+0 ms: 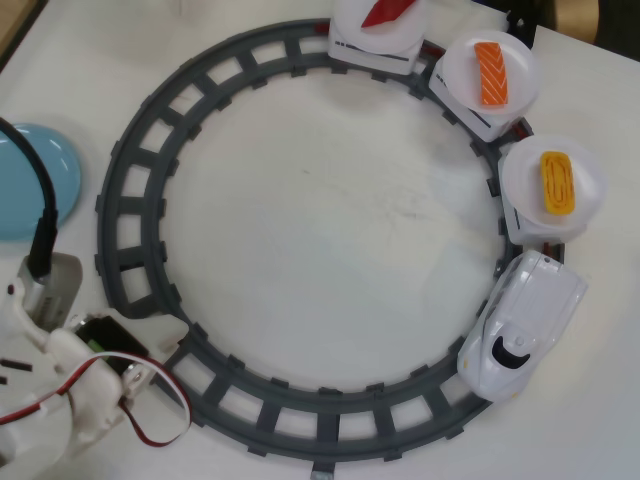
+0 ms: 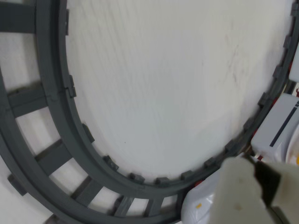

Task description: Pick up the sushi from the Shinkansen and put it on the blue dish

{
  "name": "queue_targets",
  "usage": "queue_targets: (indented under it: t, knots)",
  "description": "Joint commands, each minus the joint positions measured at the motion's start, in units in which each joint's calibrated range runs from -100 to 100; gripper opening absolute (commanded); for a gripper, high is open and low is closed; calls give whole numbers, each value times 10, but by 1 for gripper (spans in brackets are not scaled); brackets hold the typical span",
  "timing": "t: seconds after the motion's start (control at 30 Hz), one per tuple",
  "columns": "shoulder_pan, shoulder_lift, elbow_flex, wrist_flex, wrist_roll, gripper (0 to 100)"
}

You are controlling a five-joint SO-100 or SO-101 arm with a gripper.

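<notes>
In the overhead view the yellow egg-like sushi [image 1: 558, 183] lies on a round white plate on the car just behind the white Shinkansen [image 1: 522, 325], at the right of the ring track. The blue dish [image 1: 30, 180] sits at the left edge, partly crossed by a black cable. My arm [image 1: 70, 380] is folded at the lower left, far from the sushi but close to the dish. In the wrist view a blurred white part of my gripper [image 2: 254, 186] fills the lower right corner; its jaws are not readable. A white train car [image 2: 275, 133] shows at the right edge.
The grey ring track [image 1: 130, 200] circles the table's middle. An orange striped salmon piece [image 1: 491, 72] and a dark red piece [image 1: 385, 10] ride on two further plates at the top right. Red and white wires loop beside the arm's base.
</notes>
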Motion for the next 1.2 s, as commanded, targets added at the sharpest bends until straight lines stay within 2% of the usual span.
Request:
queue_targets:
  t: [0.0,1.17]
  knots:
    - [4,-5,-32,-10,1,3]
    - [4,-5,-17,-4,2,3]
